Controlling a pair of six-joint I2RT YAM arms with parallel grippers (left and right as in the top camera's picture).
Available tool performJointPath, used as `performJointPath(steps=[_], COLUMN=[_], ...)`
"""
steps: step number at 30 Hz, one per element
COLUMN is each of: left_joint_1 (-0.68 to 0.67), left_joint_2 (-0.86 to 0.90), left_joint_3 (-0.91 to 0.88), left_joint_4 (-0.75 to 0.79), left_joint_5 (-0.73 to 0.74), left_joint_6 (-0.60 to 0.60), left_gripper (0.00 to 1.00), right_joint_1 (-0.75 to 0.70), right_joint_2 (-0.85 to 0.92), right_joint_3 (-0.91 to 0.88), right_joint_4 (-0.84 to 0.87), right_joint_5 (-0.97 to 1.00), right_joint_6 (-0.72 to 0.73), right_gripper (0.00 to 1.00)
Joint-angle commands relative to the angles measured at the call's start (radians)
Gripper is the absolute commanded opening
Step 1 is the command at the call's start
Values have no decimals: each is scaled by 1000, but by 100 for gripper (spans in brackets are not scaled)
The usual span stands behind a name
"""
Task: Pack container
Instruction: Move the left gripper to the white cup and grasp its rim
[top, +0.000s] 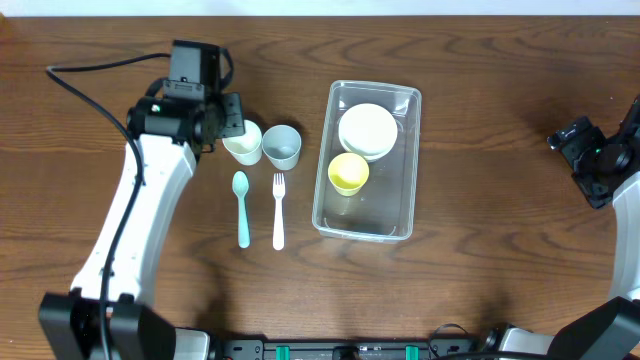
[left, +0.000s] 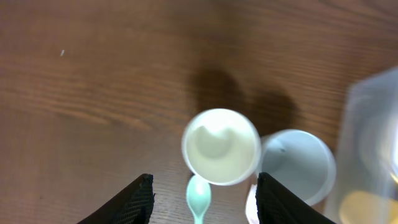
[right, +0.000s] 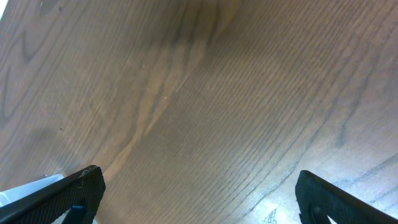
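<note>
Item 1: container (top: 372, 212), clear, mid-table, slightly nearer the far edge, long side running far to near. Inside it I log a white bowl (top: 368, 130) at the far end and a yellow cup (top: 348, 172) just beside it.

Toward the left edge: grey-blue cup (top: 282, 146) just beside a cream cup (top: 243, 141). Toward the near edge from these: teal spoon (top: 241, 208) and white fork (top: 278, 210), side by side.

Left gripper (left: 204, 193): fingers spread, over the cream cup, holding nothing.

Right gripper (right: 199, 196): spread wide, empty, by the right edge.

Three cups (top: 243, 142) (top: 282, 146) (top: 348, 173), one bowl (top: 367, 130), one spoon (top: 241, 208), one fork (top: 278, 212), one container (top: 376, 211).
</note>
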Motion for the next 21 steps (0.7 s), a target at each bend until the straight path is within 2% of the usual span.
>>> performJointPath(steps=[1,11,21], left_joint_1=[31,62,62], left_joint_2=[51,208,272], left_joint_3=[5,5,2], left_joint_4=[-3,-3,-9], left_joint_5=[-19,-19,-19], left_joint_6=[-54,-83,-85], left_gripper=[54,54,50], right_joint_1=[-8,-8,-8], right_joint_2=[3,3,3], right_joint_3=[5,5,5], right_joint_4=[-1,-1,-1], right_joint_5=[10,10,10], right_joint_6=[13,13,13], right_gripper=[99,99,99])
